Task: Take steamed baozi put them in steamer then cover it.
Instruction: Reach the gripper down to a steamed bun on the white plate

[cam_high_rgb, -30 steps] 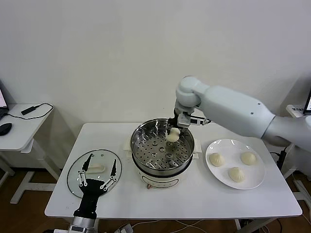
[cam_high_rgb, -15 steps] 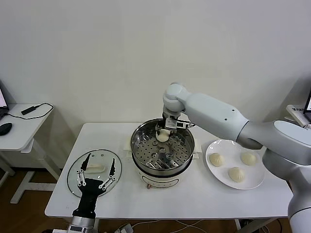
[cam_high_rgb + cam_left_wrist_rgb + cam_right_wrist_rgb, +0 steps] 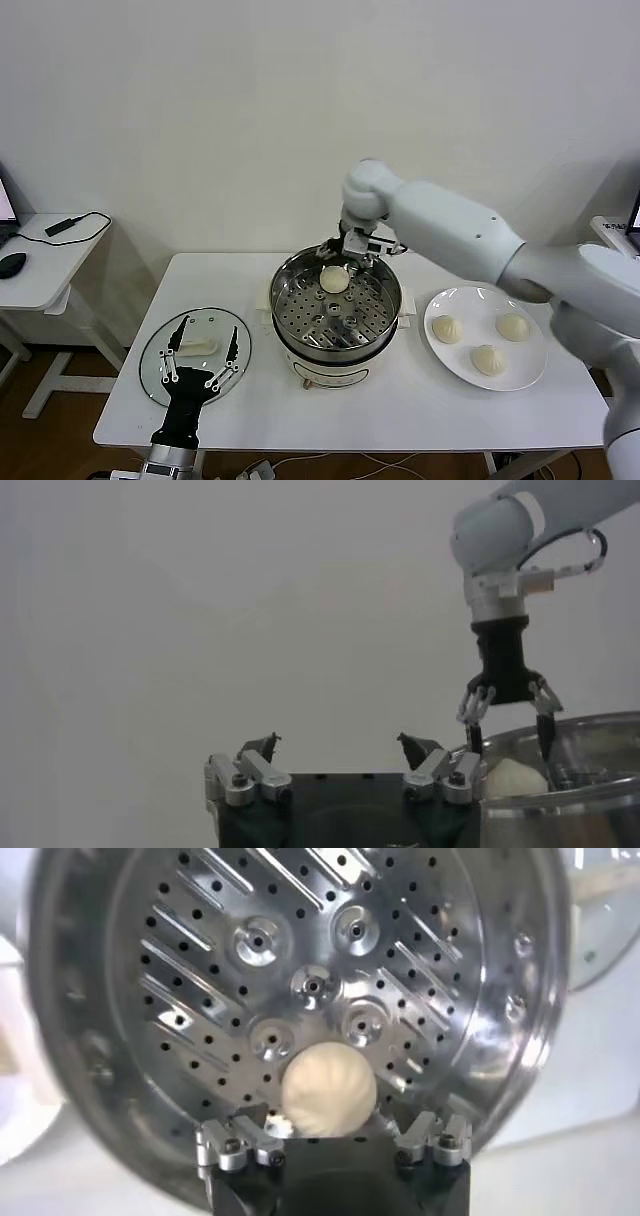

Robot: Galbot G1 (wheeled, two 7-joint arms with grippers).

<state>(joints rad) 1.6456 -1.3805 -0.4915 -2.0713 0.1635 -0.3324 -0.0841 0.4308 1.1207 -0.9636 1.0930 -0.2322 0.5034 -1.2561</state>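
Baozi point(image 3: 333, 279) sits on steamer point(image 3: 336, 306) tray, right gripper point(image 3: 346, 262) fingers spread, released

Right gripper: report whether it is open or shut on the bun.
Open. The right gripper hangs above the steamer with fingers spread; the baozi sits free on the perforated tray.

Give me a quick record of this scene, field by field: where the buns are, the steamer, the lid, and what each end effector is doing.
baozi in steamer: one, on the perforated tray toward the back
baozi on plate: three, on the white plate to the robot's right
steamer: uncovered, mid-table
cover: flat on the table, to the robot's left
right end effector: open, just above the placed bun
left end effector: open, above the cover
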